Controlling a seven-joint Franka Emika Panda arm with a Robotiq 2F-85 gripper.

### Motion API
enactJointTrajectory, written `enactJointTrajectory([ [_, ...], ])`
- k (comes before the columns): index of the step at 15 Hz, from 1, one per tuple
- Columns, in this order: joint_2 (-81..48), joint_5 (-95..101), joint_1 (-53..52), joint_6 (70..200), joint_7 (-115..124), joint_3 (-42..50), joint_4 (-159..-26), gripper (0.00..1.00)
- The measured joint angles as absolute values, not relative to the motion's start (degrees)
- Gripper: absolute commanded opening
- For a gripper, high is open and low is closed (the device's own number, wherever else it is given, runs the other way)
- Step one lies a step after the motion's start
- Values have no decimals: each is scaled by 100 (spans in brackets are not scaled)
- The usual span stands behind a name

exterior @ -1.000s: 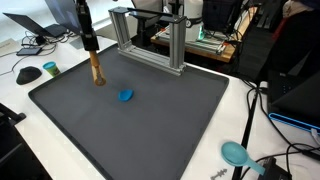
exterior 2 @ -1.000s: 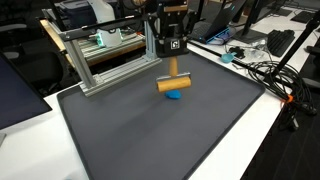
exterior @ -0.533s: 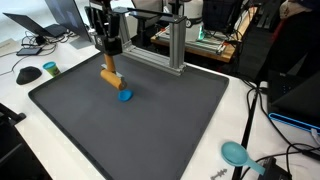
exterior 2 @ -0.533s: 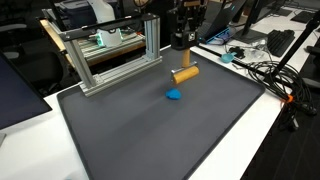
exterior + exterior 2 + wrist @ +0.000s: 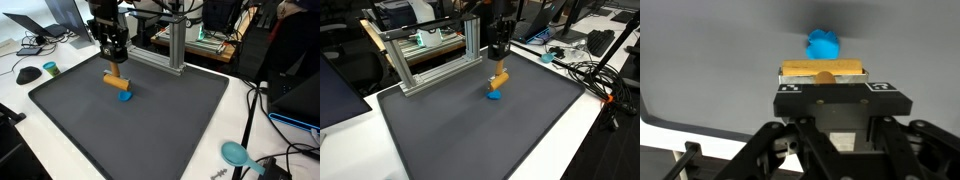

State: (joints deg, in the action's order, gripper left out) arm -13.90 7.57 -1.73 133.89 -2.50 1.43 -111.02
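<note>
Gripper (image 5: 115, 70), pinching a tan wooden roller's handle (image 5: 117, 82) between its fingers, jaws pressed against the handle's sides rather than spread. Seen in both exterior views pointing down over the far part of a dark grey mat (image 5: 150, 130), with the roller held crosswise and slightly tilted below the black gripper body. In the wrist view, gripper (image 5: 825, 80) filling the lower half of the frame, roller (image 5: 823, 69) lying straight across its tip. Just beyond the roller there, a small blue object (image 5: 823, 43), resting on the mat. In an exterior view, blue object (image 5: 494, 97) just below and in front of the roller (image 5: 500, 78), very near it; impossible to tell whether touching or narrowly apart, or whether the roller's lower end meets the mat (image 5: 470, 130). Behind the gripper (image 5: 500, 64), at the mat's far edge, an upright aluminium frame (image 5: 430, 60). Off the mat on the white table, well apart from all this: a black mouse (image 5: 28, 74) and a teal round-headed thing (image 5: 235, 153) near trailing cables.
</note>
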Motion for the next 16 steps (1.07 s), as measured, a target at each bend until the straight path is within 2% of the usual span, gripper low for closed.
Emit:
enactJointTrajectory([
  [4, -1441, 756, -172, 13426, -398, 135, -11114, 22],
  [11, -1566, 729, 2, 14350, -1892, 1, -11498, 22],
  [16, -1626, 442, 294, 14409, -2957, -233, -11683, 22],
])
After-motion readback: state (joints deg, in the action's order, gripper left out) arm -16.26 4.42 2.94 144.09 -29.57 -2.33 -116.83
